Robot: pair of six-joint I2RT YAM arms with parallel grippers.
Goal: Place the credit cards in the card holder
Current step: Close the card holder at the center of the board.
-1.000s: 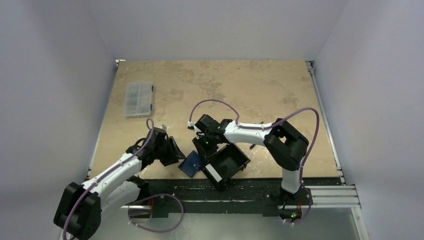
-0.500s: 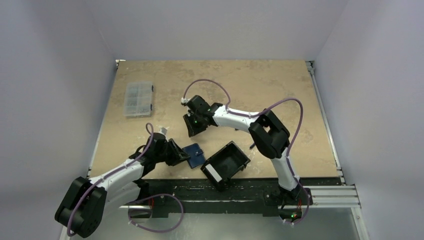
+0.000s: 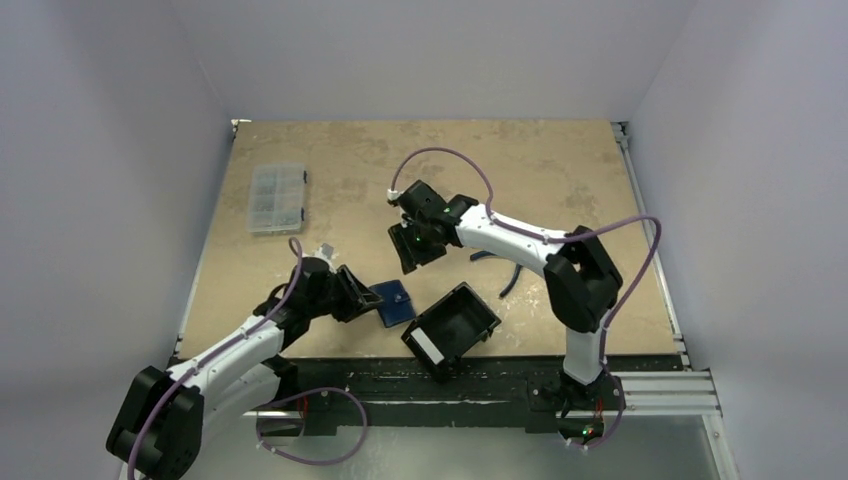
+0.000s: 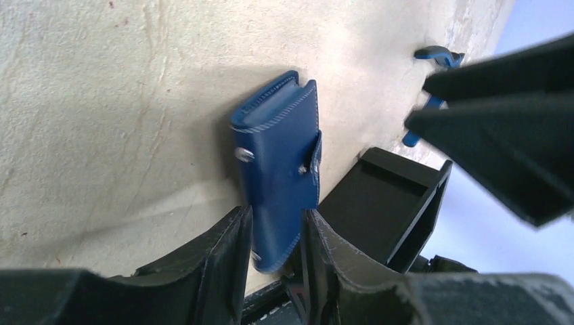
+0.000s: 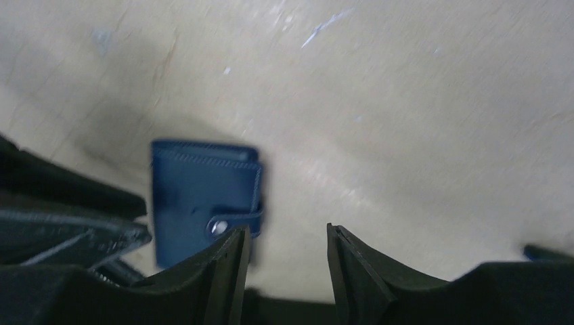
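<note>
The card holder (image 3: 397, 303) is a small navy wallet, folded and snapped shut, lying flat on the table left of the black tray. In the left wrist view the card holder (image 4: 277, 156) stretches away from my left gripper (image 4: 274, 213). Its jaws stand a little apart over the holder's near end, and the holder is wider than the gap between them. From above, my left gripper (image 3: 358, 298) overlaps the holder's left edge. My right gripper (image 3: 410, 252) hangs open and empty above the table behind the holder. The card holder (image 5: 200, 196) sits left of my right gripper (image 5: 288, 233). No credit cards are in view.
A black box-shaped tray (image 3: 452, 326) with a white label stands tilted at the near edge, right of the holder. A clear compartment box (image 3: 276, 197) lies at the far left. Small dark-blue curved pieces (image 3: 507, 281) lie under the right arm.
The right gripper left the holder and tray, rose toward the back and opened wider. The holder now lies flat slightly farther back. The left gripper reached right over its edge.
</note>
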